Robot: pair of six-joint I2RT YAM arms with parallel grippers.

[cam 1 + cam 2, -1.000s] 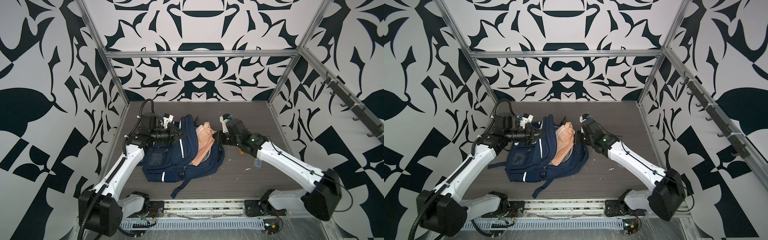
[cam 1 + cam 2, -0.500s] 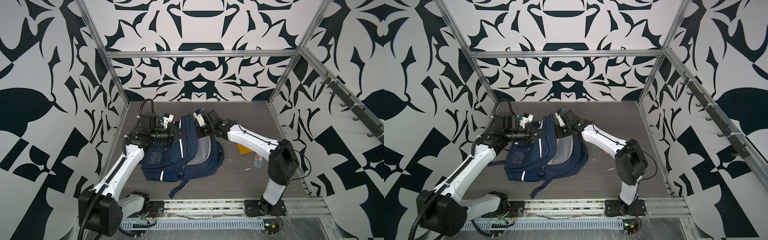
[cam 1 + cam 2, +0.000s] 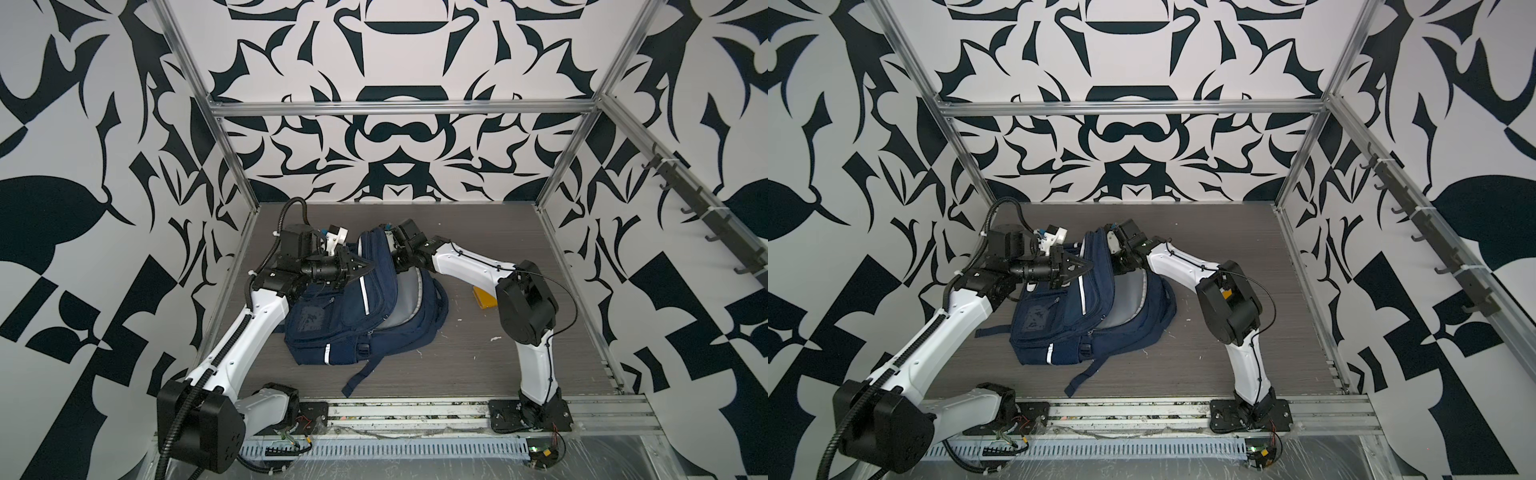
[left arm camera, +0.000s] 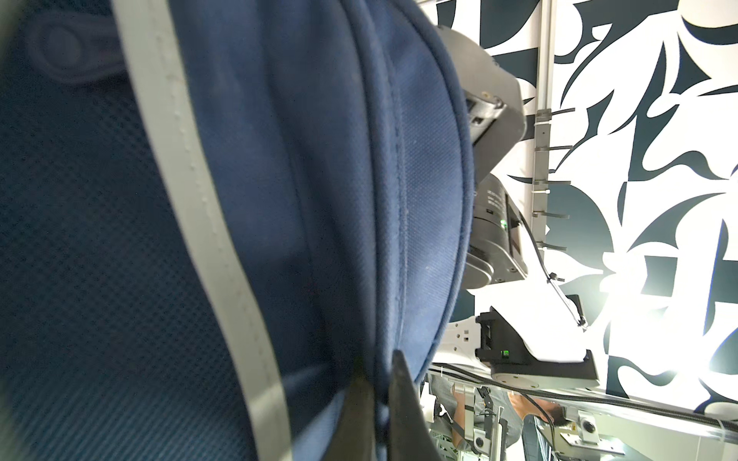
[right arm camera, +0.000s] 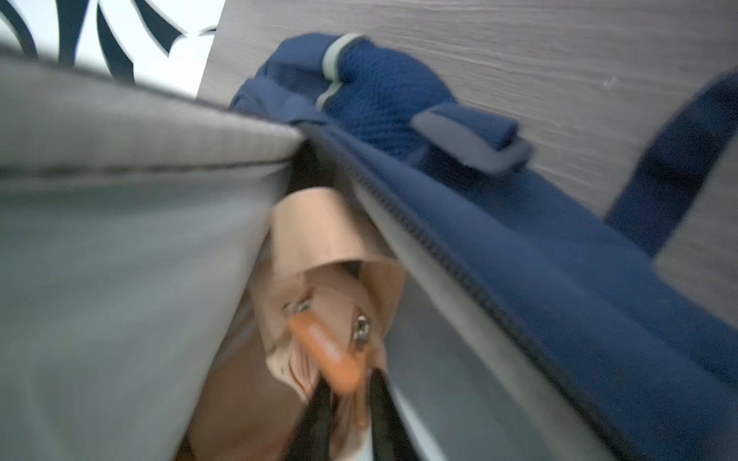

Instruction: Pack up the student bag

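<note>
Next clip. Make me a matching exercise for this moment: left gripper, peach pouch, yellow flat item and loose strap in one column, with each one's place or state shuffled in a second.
Things
1. left gripper
2. peach pouch
3. yellow flat item
4. loose strap

Places or states
A. lying on the table, apart from the student bag
B. trailing from the student bag across the table
C. shut on the student bag's raised front part
D. inside the student bag's open compartment

Pairs: 1-C; 2-D; 3-A; 4-B
</note>
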